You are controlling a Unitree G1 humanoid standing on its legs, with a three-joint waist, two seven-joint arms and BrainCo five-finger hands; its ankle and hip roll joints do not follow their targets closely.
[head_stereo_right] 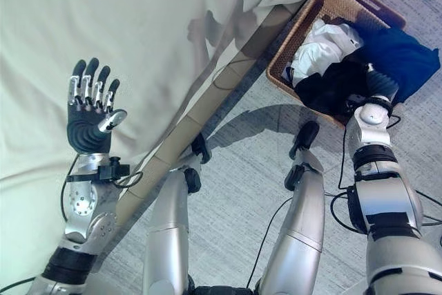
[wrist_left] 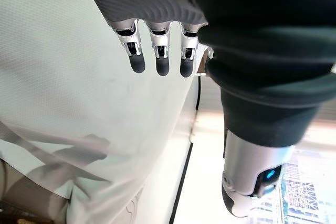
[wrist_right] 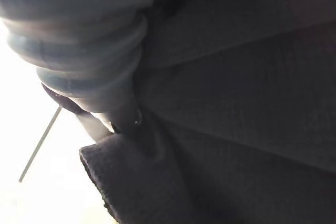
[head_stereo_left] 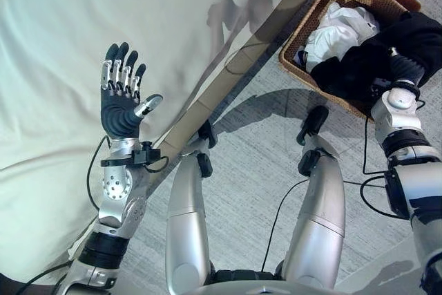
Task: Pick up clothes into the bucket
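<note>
Your right hand [head_stereo_right: 378, 82] reaches into the wicker basket [head_stereo_left: 314, 15], where its fingers are buried in the dark garment [head_stereo_left: 407, 39], and they grip the cloth. In the right wrist view the ribbed cover sits directly against dark fabric [wrist_right: 241, 103]. The basket stands on the grey carpet [head_stereo_left: 255, 164] just beside the bed's edge. It contains two kinds of clothing that you can distinguish: one white garment [head_stereo_left: 338, 29], crumpled toward the bed side, and the dark garment, piled over the right rim and draped outward; whether the dark mass is one piece or several cannot be determined. Your left hand [head_stereo_left: 121, 101] is raised above the white bed sheet [head_stereo_left: 103, 12], its fingers straight and spread, thumb apart, holding nothing. One basket and one bed are present.
</note>
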